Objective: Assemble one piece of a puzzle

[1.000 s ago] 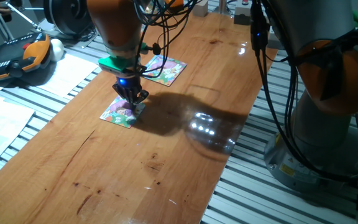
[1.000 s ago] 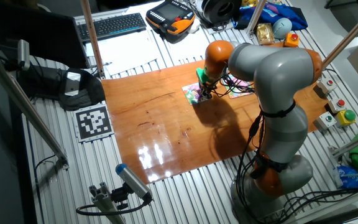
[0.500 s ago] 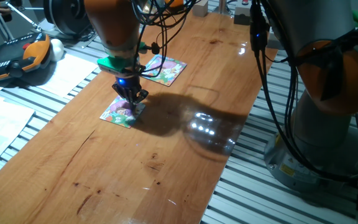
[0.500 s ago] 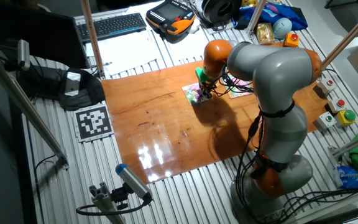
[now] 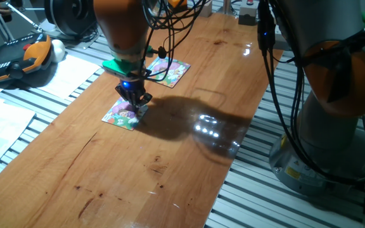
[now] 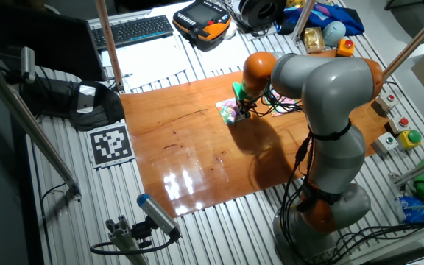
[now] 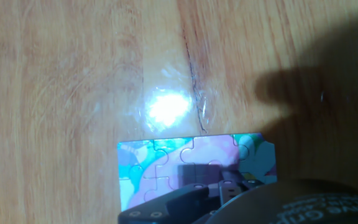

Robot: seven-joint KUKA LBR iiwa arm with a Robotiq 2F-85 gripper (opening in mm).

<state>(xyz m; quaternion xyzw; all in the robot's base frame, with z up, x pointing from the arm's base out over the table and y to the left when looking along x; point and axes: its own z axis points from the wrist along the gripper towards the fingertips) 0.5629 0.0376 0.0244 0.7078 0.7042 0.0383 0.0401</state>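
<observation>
The puzzle (image 5: 121,114) is a small green-edged square with a pink figure, lying flat on the wooden table (image 5: 170,158). My gripper (image 5: 135,100) points straight down over its right corner, fingertips at or just above the surface. From the other side, the gripper (image 6: 241,110) covers part of the puzzle (image 6: 229,112). The hand view looks down on the puzzle (image 7: 166,165), and the dark gripper (image 7: 213,193) hides its lower part. The piece cannot be picked out on its own; it is hidden under the fingers or lies among the others. The gap between the jaws is closed.
A lilac-and-white square puzzle (image 5: 168,71) lies just behind the gripper. Left of the table are papers (image 5: 5,120) and an orange-black pendant (image 5: 18,57). A keyboard (image 6: 135,29) and a button box (image 6: 403,136) sit off the table. The arm's base (image 5: 334,126) stands on the right.
The arm's wrist has shifted slightly to the right over the puzzle. The puzzle itself has not moved.
</observation>
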